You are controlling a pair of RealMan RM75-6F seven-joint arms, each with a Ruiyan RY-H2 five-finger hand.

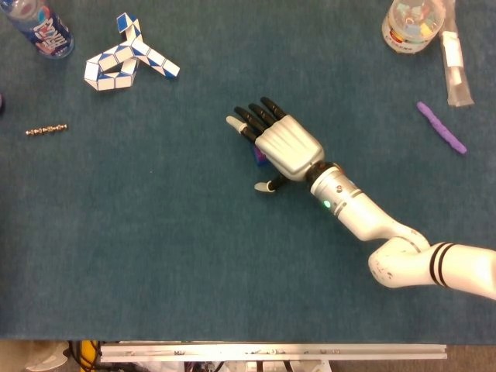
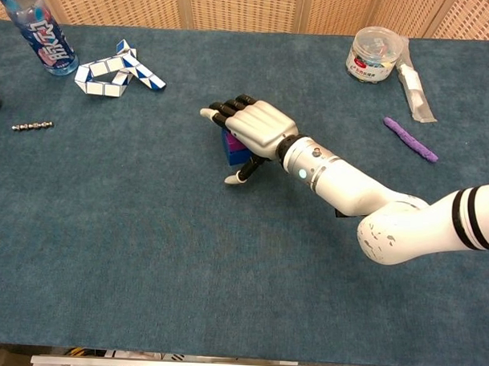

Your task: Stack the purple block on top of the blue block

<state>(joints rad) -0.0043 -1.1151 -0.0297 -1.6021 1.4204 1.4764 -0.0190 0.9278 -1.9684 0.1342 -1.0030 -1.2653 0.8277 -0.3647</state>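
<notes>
R hand [image 2: 257, 126] over stacked blocks mid table, fingers spread wide, no grip seen; purple block [image 2: 231, 137] sits on blue block [image 2: 236, 155], L hand out of view

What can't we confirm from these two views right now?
- Purple block: both views show only a sliver; right hand covers it, so grip contact is unclear.
- Blue block: head view hides it under the hand; stack alignment unknown.
- Left hand: in neither view.
- Bottle: cut by the top edge in both.
</notes>
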